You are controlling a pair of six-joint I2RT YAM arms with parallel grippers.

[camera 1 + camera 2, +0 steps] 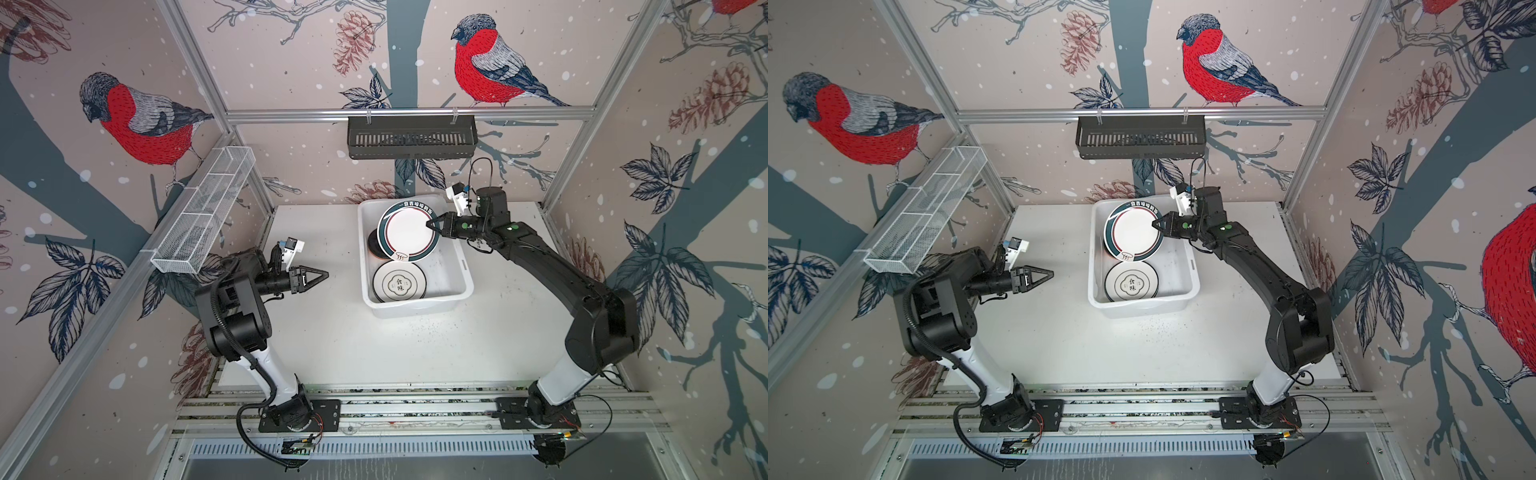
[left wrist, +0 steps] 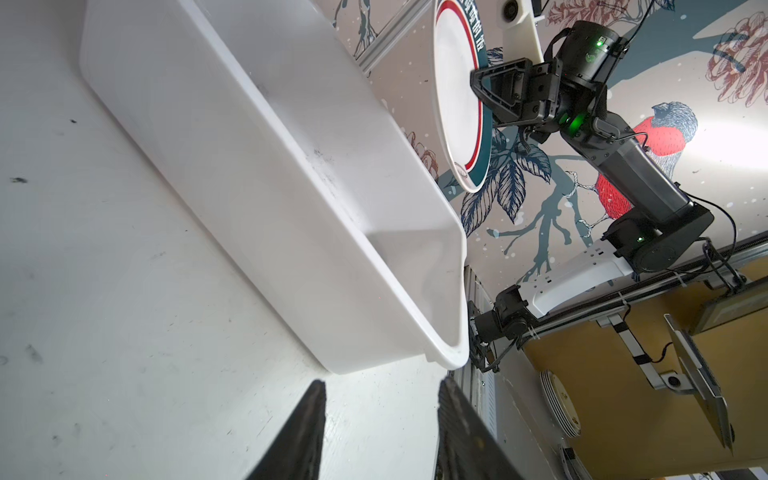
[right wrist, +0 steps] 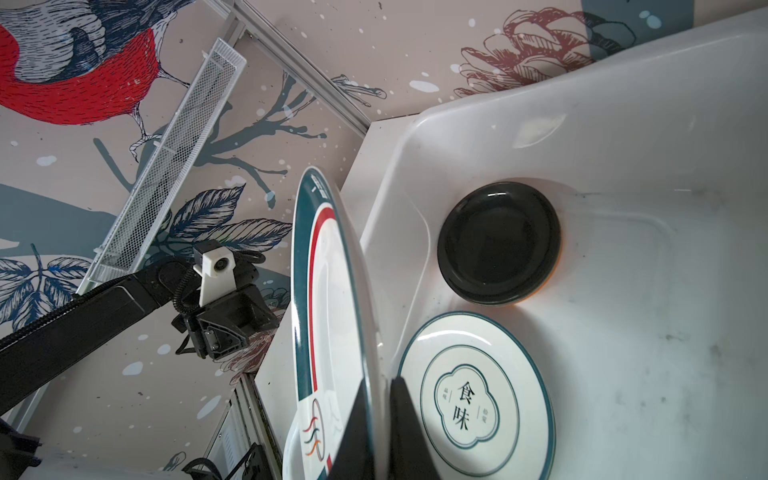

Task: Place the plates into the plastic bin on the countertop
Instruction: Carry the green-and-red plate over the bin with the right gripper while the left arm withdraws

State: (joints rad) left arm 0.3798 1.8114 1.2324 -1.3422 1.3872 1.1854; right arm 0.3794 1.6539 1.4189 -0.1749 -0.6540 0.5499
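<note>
Bullfinch-and-pinecone wallpaper point(image 1: 137, 124) is covering the walls around a flat white speckled countertop point(image 1: 332, 345). A large white rectangular plastic bin point(image 1: 415, 309), smooth-walled with rounded corners and a lipped rim, is sitting toward the back of that surface. Over the bin's far half, a large round white plate with a dark green rim, a thin red ring and white lettering point(image 1: 409, 232) is hanging tilted, its glossy face turned up toward both top views. The right gripper point(image 1: 430, 225) is pinching that plate's rim from the bin's right side; the right wrist view is showing its black jaws closed on either face of the edge. At the bin's near end, a round white plate with thin green rings and dark characters in a cloud-shaped frame point(image 1: 400, 283) is lying flat on the floor. Farther in, a small glossy black round plate point(image 3: 498, 243) is lying flat, with an orange edge point(image 3: 557, 266) peeking out beneath it. Left of the bin and not touching it, the left gripper point(image 1: 324, 274) is hovering over the countertop, its tapered black fingers point(image 2: 299, 436) standing partly apart with nothing between them.
</note>
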